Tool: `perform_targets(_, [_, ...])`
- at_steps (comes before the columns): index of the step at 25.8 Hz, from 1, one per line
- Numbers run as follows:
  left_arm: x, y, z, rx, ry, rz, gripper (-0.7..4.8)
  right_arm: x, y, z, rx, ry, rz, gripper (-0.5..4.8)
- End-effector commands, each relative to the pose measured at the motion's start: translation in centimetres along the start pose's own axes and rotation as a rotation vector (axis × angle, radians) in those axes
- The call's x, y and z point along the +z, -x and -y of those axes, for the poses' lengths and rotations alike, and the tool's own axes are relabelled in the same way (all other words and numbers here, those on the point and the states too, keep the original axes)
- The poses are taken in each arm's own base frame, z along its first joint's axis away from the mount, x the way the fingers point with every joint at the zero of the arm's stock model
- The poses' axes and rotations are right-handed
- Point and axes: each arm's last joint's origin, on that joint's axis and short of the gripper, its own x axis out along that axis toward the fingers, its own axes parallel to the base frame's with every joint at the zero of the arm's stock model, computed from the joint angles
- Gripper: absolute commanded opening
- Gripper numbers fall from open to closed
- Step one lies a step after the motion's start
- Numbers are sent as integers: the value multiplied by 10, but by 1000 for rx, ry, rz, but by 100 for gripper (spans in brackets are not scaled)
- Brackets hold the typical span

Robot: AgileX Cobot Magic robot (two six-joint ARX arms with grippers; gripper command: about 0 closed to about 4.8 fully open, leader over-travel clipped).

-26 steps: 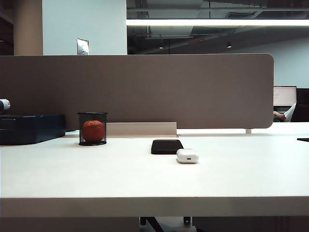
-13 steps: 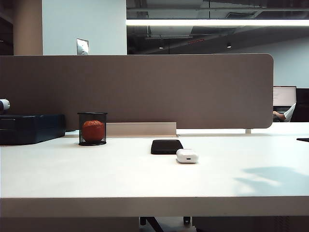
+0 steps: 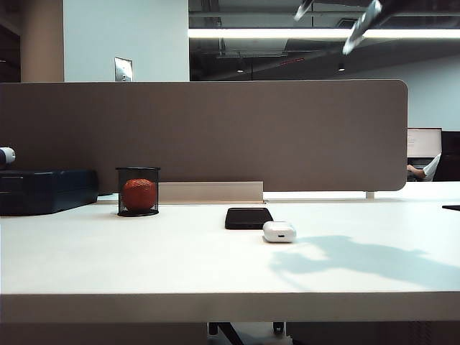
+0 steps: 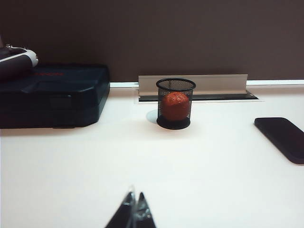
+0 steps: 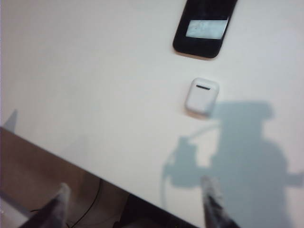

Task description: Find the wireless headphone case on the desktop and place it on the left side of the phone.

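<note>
At the top right of the frame the right gripper (image 3: 336, 20) hangs high, its two fingers spread apart. At centre on the desktop (image 3: 144, 259) the wireless headphone case (image 3: 279, 231) lies just right of the phone (image 3: 248, 218), in front of it.

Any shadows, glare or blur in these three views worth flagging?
Exterior view: the right gripper is motion-blurred at the top, its shadow falling on the desktop beside the wireless headphone case. Right wrist view: soft focus, the phone shows a bright reflection. Left wrist view: the left gripper is blurry.
</note>
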Motion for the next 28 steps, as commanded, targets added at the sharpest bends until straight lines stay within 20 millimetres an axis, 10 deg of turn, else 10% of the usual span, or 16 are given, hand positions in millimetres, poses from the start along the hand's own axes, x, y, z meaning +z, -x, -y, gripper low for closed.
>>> perform_targets(1, [1,0,0,5,-3,10,-5,10,-19,1,-2,5,10,458])
perform_targets(28, [-2,0,0,4,-3,-20,-5,20,-181,37,-160,-24,-158,479])
